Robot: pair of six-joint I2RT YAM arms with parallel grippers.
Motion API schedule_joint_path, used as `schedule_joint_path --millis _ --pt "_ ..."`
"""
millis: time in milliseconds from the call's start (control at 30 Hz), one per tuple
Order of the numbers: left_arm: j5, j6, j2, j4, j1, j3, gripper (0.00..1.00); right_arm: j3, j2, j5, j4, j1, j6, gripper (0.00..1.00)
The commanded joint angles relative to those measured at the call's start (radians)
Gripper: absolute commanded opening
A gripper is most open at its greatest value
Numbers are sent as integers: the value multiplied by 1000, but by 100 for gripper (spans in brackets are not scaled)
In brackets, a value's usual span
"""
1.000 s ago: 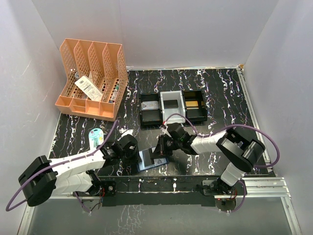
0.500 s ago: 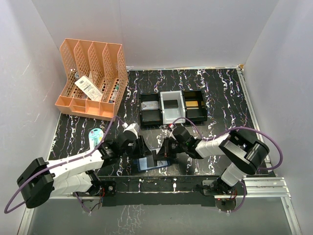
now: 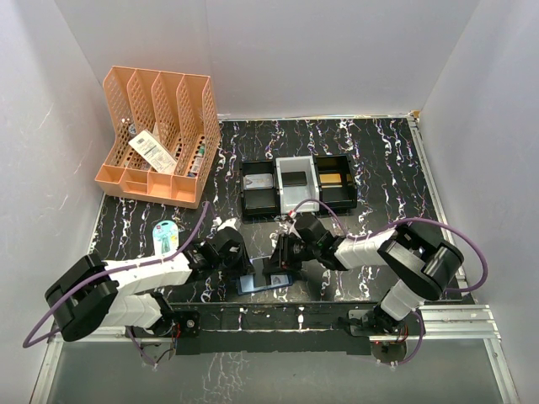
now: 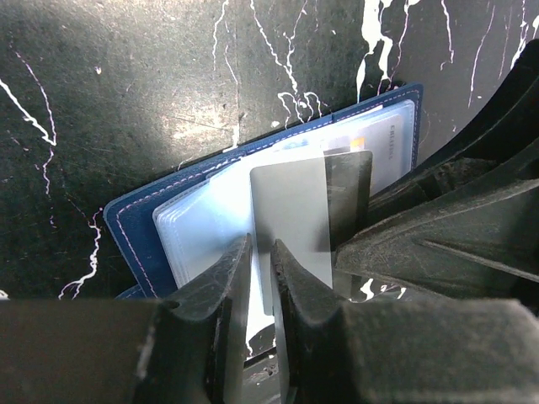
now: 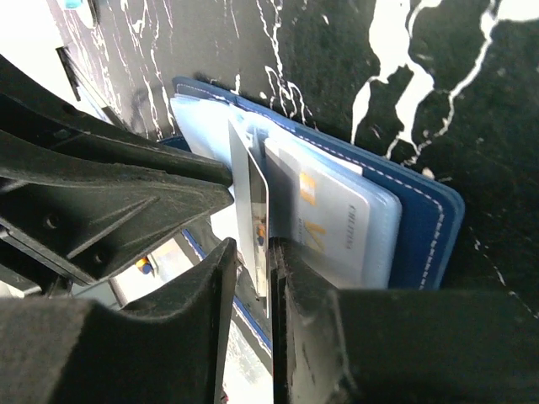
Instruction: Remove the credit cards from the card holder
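The navy card holder (image 3: 263, 283) lies open near the table's front edge, light blue sleeves up (image 4: 139, 227) (image 5: 429, 227). One grey credit card (image 4: 290, 210) stands upright out of the sleeves. In the right wrist view this card (image 5: 253, 202) is edge-on between the jaws of my right gripper (image 5: 257, 252) (image 3: 278, 263). It rests by the right finger, with a gap to the left finger. My left gripper (image 4: 262, 252) (image 3: 246, 268) faces the card's flat side, its jaws a narrow slit apart at the card's lower left corner. Another credit card (image 5: 328, 227) sits in a sleeve.
Three small trays stand behind the wallet: black (image 3: 258, 189), pale grey (image 3: 295, 181), black (image 3: 335, 183). An orange file rack (image 3: 156, 139) fills the back left. A pale blue oval case (image 3: 166, 234) lies behind my left arm. The two grippers crowd each other over the wallet.
My right gripper's jaws have loosened around the upright card. My left gripper lifted, widened, then came back in close to the wallet with its jaws narrowed.
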Motion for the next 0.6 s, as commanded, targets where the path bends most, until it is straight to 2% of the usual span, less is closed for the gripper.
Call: schedule_joint_path --millis 0,67,167,333,433,567 --pt "-32 26 1 -95 -7 -29 15 70 -11 26 -39 -3 -54 21" --pt "-40 27 -9 -109 -6 -29 14 78 -8 28 -41 -2 -57 16" --pt "-55 27 -26 -131 -6 -27 13 81 -11 62 -71 -4 -59 2" --pt "-81 33 -40 -172 -6 -18 13 72 -53 112 -127 -10 -85 1" --pt "-90 33 -47 -198 -6 1 12 70 -60 83 -141 -25 -101 1" --pt "-99 41 -98 -219 -6 43 12 44 -77 0 -69 -48 -73 3"
